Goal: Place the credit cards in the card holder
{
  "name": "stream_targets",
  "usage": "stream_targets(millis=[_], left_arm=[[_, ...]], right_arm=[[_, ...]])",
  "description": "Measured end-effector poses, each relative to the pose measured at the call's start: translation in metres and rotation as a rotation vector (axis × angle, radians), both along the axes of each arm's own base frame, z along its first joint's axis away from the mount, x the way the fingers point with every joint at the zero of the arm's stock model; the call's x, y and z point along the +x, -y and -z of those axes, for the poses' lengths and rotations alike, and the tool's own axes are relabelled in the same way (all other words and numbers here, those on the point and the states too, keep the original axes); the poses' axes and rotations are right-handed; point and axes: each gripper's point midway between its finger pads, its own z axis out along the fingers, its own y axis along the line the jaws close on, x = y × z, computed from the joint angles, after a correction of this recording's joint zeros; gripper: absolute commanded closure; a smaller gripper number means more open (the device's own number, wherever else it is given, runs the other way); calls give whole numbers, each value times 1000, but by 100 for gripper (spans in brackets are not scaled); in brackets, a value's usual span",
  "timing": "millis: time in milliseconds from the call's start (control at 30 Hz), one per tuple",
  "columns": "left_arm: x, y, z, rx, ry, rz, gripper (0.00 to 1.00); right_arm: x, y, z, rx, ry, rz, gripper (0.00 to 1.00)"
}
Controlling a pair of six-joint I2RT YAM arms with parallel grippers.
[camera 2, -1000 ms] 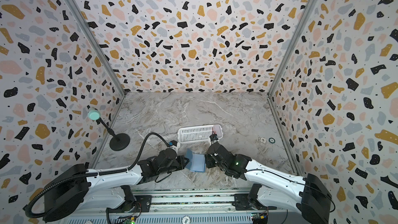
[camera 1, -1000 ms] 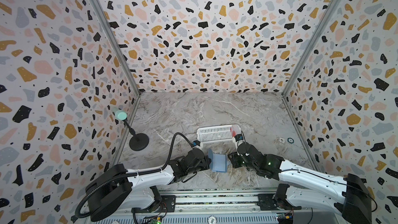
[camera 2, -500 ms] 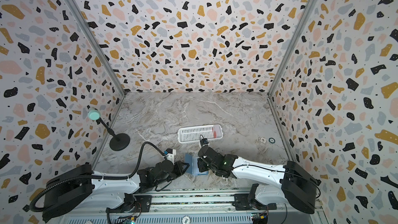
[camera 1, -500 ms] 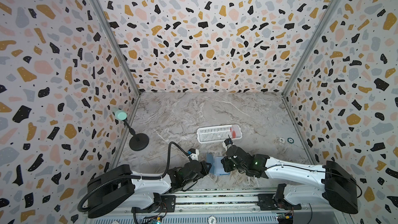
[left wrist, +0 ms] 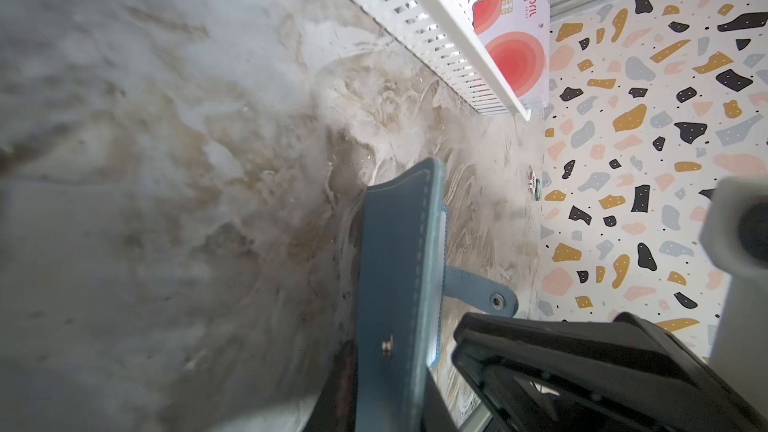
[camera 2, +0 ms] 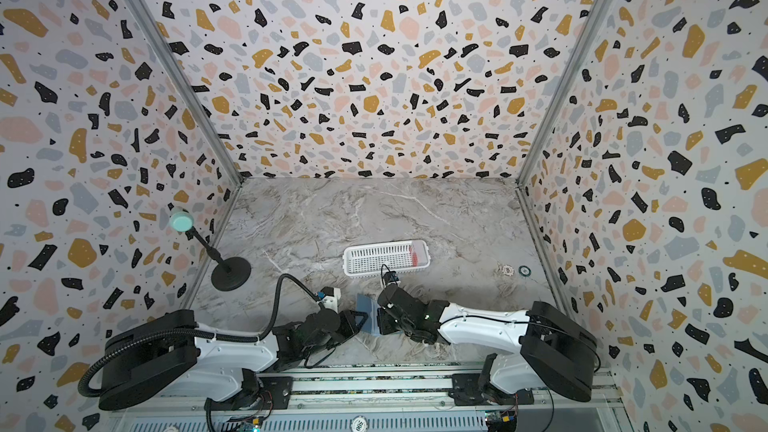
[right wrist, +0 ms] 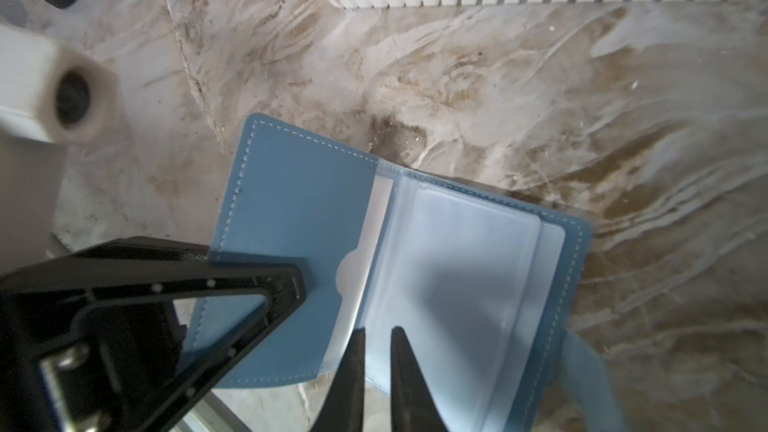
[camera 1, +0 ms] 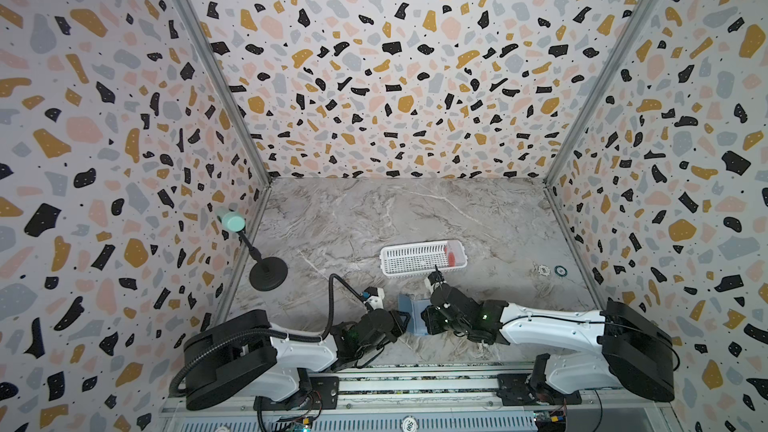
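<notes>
From above, the card holder (camera 1: 409, 315) seems largely hidden.

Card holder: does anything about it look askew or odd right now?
The card holder is not lying flat: the cover at the left gripper stands tilted up off the table, and no card shows in its clear pockets. A credit card stands on edge at one end of the white basket.

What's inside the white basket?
A credit card with a big red circle stands at one end of the white basket. The rest looks bare. Whether more cards hide behind it cannot be seen.
</notes>
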Motion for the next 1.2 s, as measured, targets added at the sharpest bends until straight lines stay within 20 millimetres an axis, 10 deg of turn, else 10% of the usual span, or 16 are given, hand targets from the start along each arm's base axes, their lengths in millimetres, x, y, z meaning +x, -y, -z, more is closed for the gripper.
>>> stream_targets(millis=[867,1200], left_arm=[[-13,-15,19,21,-48,12,67],[-4,-44,-19,1,13,-47,66]], right_arm=[[6,-35,27,-113,-13,-36,78],[7,-35,32,-193,29,-29,78]])
